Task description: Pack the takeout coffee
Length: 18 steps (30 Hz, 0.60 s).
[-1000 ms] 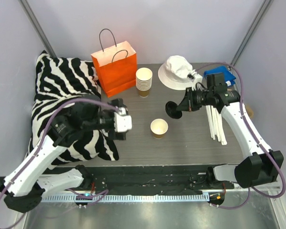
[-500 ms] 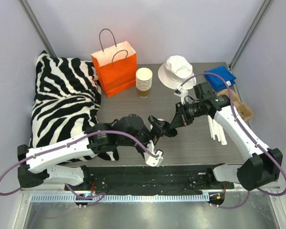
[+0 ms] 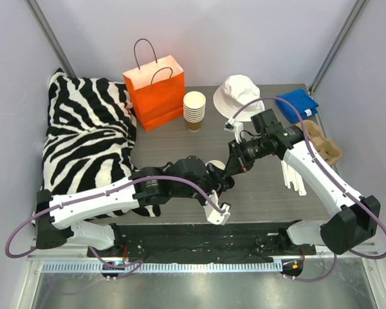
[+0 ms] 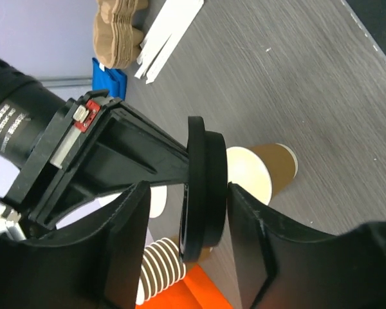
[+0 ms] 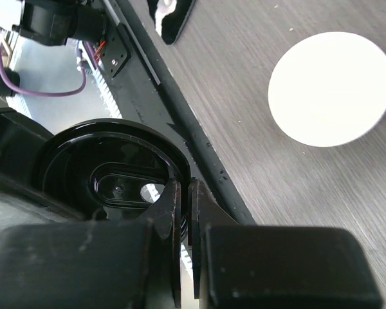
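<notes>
The small tan paper cup (image 4: 270, 168) stands open on the table, its cream inside showing; it also shows from above in the right wrist view (image 5: 331, 87) and is partly hidden by the arms in the top view (image 3: 213, 164). My right gripper (image 5: 183, 187) is shut on the rim of the round black lid (image 5: 109, 180) and holds it on edge beside the cup, off the table. My left gripper (image 4: 188, 193) is open, its jaws standing either side of that lid (image 4: 206, 187). In the top view the left gripper (image 3: 222, 179) and right gripper (image 3: 234, 165) meet at mid-table.
An orange paper bag (image 3: 156, 90) stands at the back, a stack of lidless cups (image 3: 194, 108) beside it. A white hat (image 3: 239, 96), a blue cloth (image 3: 296, 104), a pulp carrier (image 3: 326, 145) and white sticks (image 3: 292, 172) lie at the right. A zebra pillow (image 3: 83, 135) fills the left.
My left arm swung from the pillow to mid-table and its open jaws now straddle the lid. My right gripper carried the lid left and nearer, beside the cup.
</notes>
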Motion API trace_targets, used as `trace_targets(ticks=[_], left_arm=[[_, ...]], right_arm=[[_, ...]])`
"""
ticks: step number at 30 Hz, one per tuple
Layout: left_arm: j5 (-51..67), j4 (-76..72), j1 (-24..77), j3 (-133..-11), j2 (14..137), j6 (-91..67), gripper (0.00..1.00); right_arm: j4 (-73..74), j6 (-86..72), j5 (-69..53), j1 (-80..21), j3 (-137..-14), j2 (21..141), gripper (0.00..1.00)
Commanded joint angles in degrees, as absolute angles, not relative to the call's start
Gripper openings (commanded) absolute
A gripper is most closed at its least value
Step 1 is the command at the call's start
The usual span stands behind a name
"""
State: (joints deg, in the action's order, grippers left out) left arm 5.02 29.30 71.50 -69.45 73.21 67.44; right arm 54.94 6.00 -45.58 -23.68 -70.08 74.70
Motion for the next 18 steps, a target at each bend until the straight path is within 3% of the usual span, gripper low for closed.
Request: trace_targets(ticks=[1,7,9,12,16,17,18], left_arm=[[3.96,27.33,71.54,-70.66,74.0,65.57,0.5],[3.69,26.81,70.67,-68.91,72.95,61.36,0.2],[3.95,26.11,69.35,-69.34,72.42,56.63,0.12],[4.04,25.67,67.59,-71.27,71.63,47.08,0.07],[6.06,24.79,62.77,-73.91,70.05,32.49,0.06],[6.41,23.65,61.62,-74.18,69.87,29.21,0.06],[7.46,23.47,60.48,-75.14,69.61,26.66,0.05]], right_arm=[[54.93,7.21,-46.58,-25.66,-73.73,75.85,0.01],[54.67,7.03,-46.58,-26.1,-76.55,77.52,0.05],[54.58,6.86,-45.62,-26.02,-78.56,77.96,0.14],[54.58,5.72,-43.16,-22.61,-85.74,79.8,0.24],[55.11,4.22,-46.75,-13.4,-99.29,85.67,0.49],[54.85,3.96,-47.63,-11.62,-101.4,86.3,0.61],[54.41,3.0,-47.98,-10.38,-104.56,86.74,0.67]])
